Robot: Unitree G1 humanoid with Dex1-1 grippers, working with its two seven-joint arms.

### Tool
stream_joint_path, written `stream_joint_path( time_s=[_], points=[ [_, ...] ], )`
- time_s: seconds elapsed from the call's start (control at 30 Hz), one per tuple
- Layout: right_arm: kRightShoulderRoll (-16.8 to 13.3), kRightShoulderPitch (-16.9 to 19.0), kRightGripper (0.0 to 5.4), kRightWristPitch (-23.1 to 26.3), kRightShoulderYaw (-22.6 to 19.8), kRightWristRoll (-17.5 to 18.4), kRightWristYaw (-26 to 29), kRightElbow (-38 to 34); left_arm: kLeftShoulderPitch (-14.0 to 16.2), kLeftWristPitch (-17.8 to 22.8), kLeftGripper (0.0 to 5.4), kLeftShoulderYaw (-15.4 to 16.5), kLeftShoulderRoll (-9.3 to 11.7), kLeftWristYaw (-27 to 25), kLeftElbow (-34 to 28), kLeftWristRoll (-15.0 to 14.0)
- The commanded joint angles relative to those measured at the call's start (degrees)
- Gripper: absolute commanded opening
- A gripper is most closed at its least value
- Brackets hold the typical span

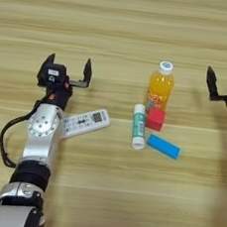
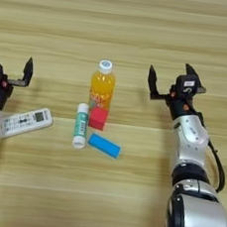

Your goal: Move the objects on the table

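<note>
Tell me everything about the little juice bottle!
The juice bottle is small, clear-looking plastic, full of orange drink, with a white cap and a colourful label. It stands upright near the middle of the wooden table. The red cube sits right against its front. No gripper touches it.

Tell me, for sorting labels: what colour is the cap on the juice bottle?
White, on the small orange juice bottle; clearest in the left eye view.

My left gripper (image 1: 69, 64) open above remote (image 1: 84, 122); bottle (image 1: 160, 86), red cube (image 1: 155, 119), glue stick (image 1: 139, 126), blue block (image 1: 163, 146) mid-table; right gripper (image 1: 225, 81) at edge.
</note>
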Motion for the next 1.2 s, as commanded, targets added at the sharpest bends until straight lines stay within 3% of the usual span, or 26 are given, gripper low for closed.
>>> stream_joint_path(
  time_s=[0.03,0.2,0.4,0.47,0.53,0.6,0.73,0.9,1.07,1.2],
  points=[
    [0.1,-1.9,5.4,-1.4,-0.2,-0.7,-0.7,1.0,-1.4,-1.3,5.4,0.3,0.4,-0.2,2.0,-0.5],
    [-0.2,-1.5,5.4,-4.0,-0.3,-1.3,-2.0,0.3,-1.6,-1.8,5.4,0.4,0.1,0.0,1.7,-0.8],
    [-0.9,1.1,5.4,-10.1,1.8,-7.3,-7.1,-2.9,-1.0,-2.1,5.4,0.0,-0.3,0.7,0.2,-0.2],
    [0.2,2.1,5.4,-10.2,2.2,-5.8,-5.1,-5.1,-0.9,-2.3,5.4,0.0,-0.3,0.8,0.0,-0.1],
    [2.0,2.6,5.4,-7.4,1.8,-0.3,-0.7,-8.9,-0.8,-2.4,5.4,0.0,-0.3,1.0,-0.2,-0.1],
    [2.4,2.9,5.4,-6.2,2.4,1.8,1.4,-13.1,-0.8,-2.4,5.4,0.0,-0.4,1.2,-0.3,-0.1],
    [2.9,3.9,5.4,0.1,4.7,5.6,5.6,-23.6,-1.1,-2.5,5.4,-0.1,-0.3,1.6,0.2,0.2],
    [3.3,4.5,5.4,15.0,8.5,10.7,8.4,-38.5,-1.7,-2.8,5.4,-0.3,-0.5,2.1,1.0,0.5],
    [3.0,5.0,5.4,25.6,12.4,9.8,9.3,-46.0,-2.0,-3.1,5.4,-0.6,-0.8,2.7,1.5,0.8],
    [2.4,5.5,5.4,35.2,15.8,7.3,8.8,-47.9,-1.8,-3.4,5.4,-0.9,-0.8,2.8,1.6,0.9]
  ],
)
